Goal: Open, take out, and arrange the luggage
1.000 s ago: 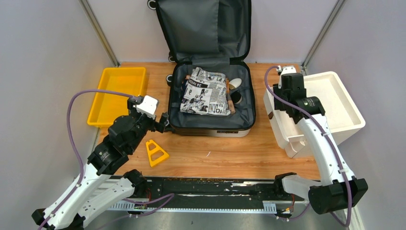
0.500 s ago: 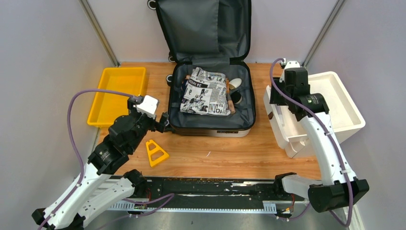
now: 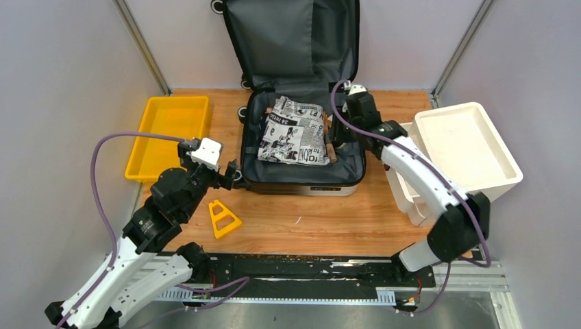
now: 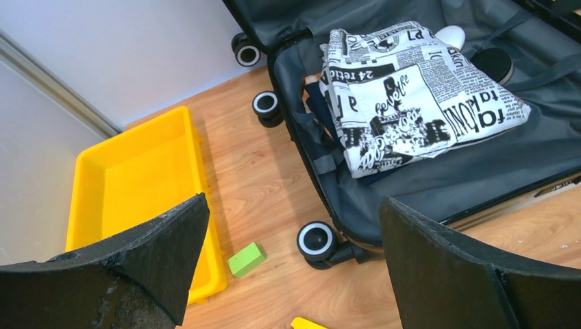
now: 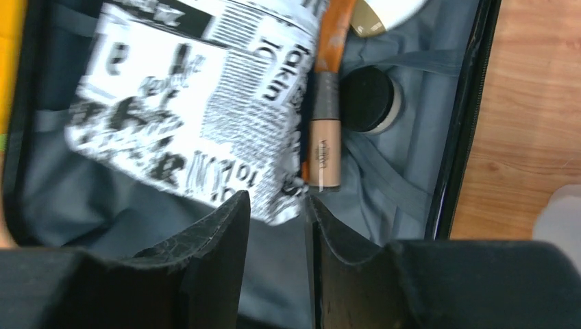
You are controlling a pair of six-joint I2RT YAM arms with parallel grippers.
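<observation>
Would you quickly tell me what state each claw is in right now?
Left claw: wide open, empty.
Right claw: slightly open, holding nothing.

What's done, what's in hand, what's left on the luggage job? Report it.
Done: the luggage lies open, its lid standing upright. In hand: the right gripper hangs over the newspaper-print cloth, jaws slightly parted, gripping nothing. The left gripper sits wide open at the luggage's near-left corner. Left: the cloth, the cosmetic tube and the black jar are all inside.
</observation>
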